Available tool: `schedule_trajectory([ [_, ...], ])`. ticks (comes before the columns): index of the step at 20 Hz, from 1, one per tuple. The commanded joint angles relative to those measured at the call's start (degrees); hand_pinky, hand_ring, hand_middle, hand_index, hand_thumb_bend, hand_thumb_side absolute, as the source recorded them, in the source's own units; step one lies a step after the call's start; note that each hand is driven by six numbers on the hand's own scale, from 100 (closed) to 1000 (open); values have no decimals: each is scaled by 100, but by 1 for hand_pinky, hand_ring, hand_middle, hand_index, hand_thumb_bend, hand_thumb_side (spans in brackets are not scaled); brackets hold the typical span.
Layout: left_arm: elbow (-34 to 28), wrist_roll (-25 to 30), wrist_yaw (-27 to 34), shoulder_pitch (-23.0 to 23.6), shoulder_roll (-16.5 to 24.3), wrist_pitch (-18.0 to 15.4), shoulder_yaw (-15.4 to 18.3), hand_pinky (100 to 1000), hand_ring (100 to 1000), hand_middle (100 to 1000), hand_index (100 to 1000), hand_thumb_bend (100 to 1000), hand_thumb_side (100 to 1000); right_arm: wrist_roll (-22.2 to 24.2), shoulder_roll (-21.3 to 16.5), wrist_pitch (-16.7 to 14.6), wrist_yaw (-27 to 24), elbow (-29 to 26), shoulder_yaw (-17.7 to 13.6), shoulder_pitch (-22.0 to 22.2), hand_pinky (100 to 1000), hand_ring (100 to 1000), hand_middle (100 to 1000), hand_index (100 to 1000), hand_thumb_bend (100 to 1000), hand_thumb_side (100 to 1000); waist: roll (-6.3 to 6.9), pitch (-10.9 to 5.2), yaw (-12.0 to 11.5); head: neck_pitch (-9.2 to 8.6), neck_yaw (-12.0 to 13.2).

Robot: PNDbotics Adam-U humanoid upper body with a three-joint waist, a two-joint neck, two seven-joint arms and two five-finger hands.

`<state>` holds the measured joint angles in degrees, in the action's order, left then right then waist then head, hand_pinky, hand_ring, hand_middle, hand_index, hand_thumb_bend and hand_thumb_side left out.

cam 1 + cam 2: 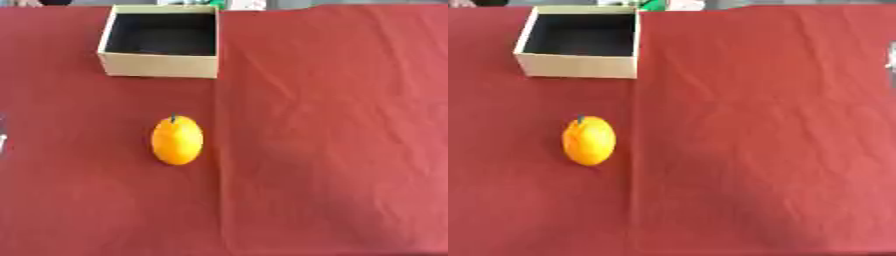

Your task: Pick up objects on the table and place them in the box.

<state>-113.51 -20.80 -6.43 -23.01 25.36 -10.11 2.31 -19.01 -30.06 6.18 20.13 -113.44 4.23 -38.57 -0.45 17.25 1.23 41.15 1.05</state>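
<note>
1. No fingers to be made out anywhere over the work; only a thin pale sliver (3, 140) at the left edge of the left eye view and another pale sliver (892, 60) at the right edge of the right eye view, too little to identify as hands.
2. Impossible, then, to tell how far either hand is spread or whether anything is held; nothing seen touching the task's things.
3. Orange fruit (177, 140) lying alone on the red cloth (332, 130), left of the middle, small dark stem at its far end, round in shape.
4. Box (158, 65) standing nearer the far left corner of the cloth, well apart from the fruit, open at the top, pale tan walls, dark inside, nothing visible in it.
5. Straight crease in the cloth running from far to near, passing just beside the right wall of the box and just right of the fruit.
6. Fruit resting free, outside the box, not yet picked up.
7. Bit of green and white (654, 4) past the far edge of the cloth, behind the box, too small to name.
</note>
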Motion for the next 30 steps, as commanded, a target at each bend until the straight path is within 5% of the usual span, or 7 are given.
schedule_trajectory([
  [1,-108,101,-109,-84,309,119,-33,548,730,727,863,402,642,18,-135,-3,43,-115,-41,-76,927,863,808,912,100,923,14,-137,11,-6,-4],
  [10,-108,1789,-766,-521,1810,1552,-1049,575,744,743,859,371,707,62,-181,36,27,-115,-3,1,927,863,808,913,100,926,83,-209,-9,76,-87],
  [15,-108,3104,-1009,-987,2527,1969,-1808,607,766,757,863,422,718,95,-173,32,14,-115,27,-2,928,863,808,913,100,928,110,-233,21,57,-69],
  [22,-108,4281,-1178,-1360,2697,2366,-2307,641,790,774,875,547,679,115,-170,36,-6,-115,45,6,928,864,808,913,100,931,138,-240,48,110,-40],
  [30,-108,5275,-1211,-1452,2605,2596,-2493,670,812,786,874,677,462,119,-158,38,-23,-115,49,1,928,864,807,914,100,935,133,-229,59,114,-28],
])
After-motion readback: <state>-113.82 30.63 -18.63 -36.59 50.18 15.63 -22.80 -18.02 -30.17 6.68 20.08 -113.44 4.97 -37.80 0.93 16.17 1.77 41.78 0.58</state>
